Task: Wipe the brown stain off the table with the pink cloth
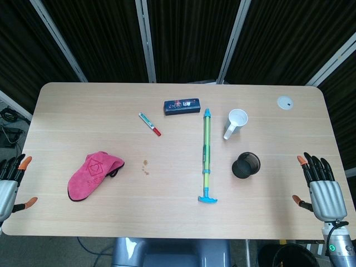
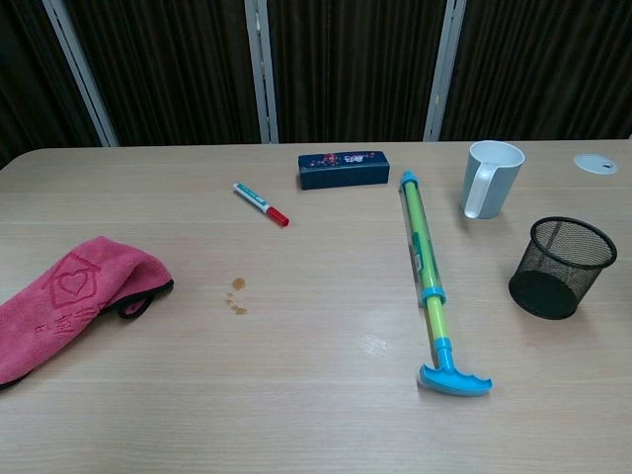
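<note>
Both hands parked at the table edges, cloth untouched, stain waiting.

Left hand point(image 1: 10, 183) sits empty, fingers spread, near the pink cloth point(image 1: 92, 174); just right of it, the brown stain point(image 1: 146, 166). Then red-capped marker point(image 1: 149, 123), dark case point(image 1: 182, 106), water pump toy point(image 1: 206, 155), white mug point(image 1: 236, 122), mesh cup point(image 1: 246, 164), and the right hand point(image 1: 321, 185), also spread and empty. Risk as I see it: a wide sweep knocks the marker rolling. Pale wood table point(image 1: 278, 222), dark curtains behind.

pink cloth point(image 2: 69, 301) lying left, brown stain point(image 2: 237, 296) near it, table point(image 2: 316, 415) wooden
</note>
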`<move>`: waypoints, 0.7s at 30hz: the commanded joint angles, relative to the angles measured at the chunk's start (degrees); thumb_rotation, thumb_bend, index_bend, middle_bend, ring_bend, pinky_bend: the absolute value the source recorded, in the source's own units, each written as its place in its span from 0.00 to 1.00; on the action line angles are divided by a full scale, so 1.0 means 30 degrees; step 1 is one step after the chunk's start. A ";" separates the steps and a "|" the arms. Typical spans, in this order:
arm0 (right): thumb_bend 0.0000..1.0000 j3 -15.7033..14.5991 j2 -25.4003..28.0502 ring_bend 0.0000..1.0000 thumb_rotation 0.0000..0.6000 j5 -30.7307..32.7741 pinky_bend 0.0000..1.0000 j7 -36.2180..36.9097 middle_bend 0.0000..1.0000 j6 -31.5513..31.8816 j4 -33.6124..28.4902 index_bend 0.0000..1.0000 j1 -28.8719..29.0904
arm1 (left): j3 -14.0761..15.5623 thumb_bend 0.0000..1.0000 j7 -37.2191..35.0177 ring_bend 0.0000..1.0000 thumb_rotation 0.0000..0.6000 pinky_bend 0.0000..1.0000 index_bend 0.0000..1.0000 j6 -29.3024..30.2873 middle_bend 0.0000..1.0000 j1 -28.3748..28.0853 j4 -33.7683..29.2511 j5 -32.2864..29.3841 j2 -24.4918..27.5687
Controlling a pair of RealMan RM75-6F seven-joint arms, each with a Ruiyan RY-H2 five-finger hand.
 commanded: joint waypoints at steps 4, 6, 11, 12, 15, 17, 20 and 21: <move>0.00 -0.0041 0.0080 0.00 1.00 0.0012 0.00 0.0051 0.00 -0.0064 -0.0007 0.00 0.0003 | 0.0074 0.00 0.0248 0.00 1.00 0.00 0.00 -0.0112 0.00 -0.0013 -0.0157 -0.0002 0.0111; 0.00 -0.0031 0.0090 0.00 1.00 0.0022 0.00 0.0092 0.00 -0.0053 -0.0047 0.00 0.0002 | 0.0078 0.00 0.0262 0.00 1.00 0.00 0.00 -0.0059 0.00 0.0001 -0.0146 0.0048 0.0121; 0.00 -0.0077 -0.0024 0.00 1.00 -0.0113 0.00 -0.0279 0.00 -0.0251 -0.0065 0.00 0.0168 | 0.0078 0.00 -0.0016 0.00 1.00 0.00 0.00 -0.0171 0.00 0.0042 -0.0064 -0.0151 0.0227; 0.00 -0.0081 -0.0040 0.00 1.00 -0.0115 0.00 -0.0325 0.00 -0.0268 -0.0049 0.00 0.0181 | 0.0092 0.00 0.0003 0.00 1.00 0.00 0.00 -0.0226 0.00 0.0031 -0.0072 -0.0169 0.0262; 0.00 -0.0034 -0.0057 0.00 1.00 -0.0016 0.00 -0.0245 0.00 -0.0283 -0.0080 0.00 0.0191 | 0.0140 0.00 0.0154 0.00 1.00 0.00 0.00 -0.0302 0.00 0.0016 -0.0053 -0.0160 0.0290; 0.00 -0.0048 -0.0061 0.00 1.00 0.0006 0.00 -0.0246 0.00 -0.0346 -0.0032 0.00 0.0213 | 0.0132 0.00 0.0207 0.00 1.00 0.00 0.00 -0.0350 0.00 0.0000 -0.0113 -0.0208 0.0305; 0.00 -0.0042 -0.0003 0.00 1.00 0.0112 0.00 -0.0152 0.00 -0.0329 -0.0031 0.00 0.0162 | 0.0144 0.00 0.0390 0.00 1.00 0.00 0.00 -0.0517 0.00 -0.0087 -0.0223 -0.0226 0.0353; 0.00 -0.0019 0.0012 0.00 1.00 0.0139 0.00 -0.0076 0.00 -0.0276 -0.0056 0.00 0.0136 | 0.0172 0.00 0.0531 0.00 1.00 0.00 0.00 -0.0607 0.00 -0.0126 -0.0234 -0.0223 0.0382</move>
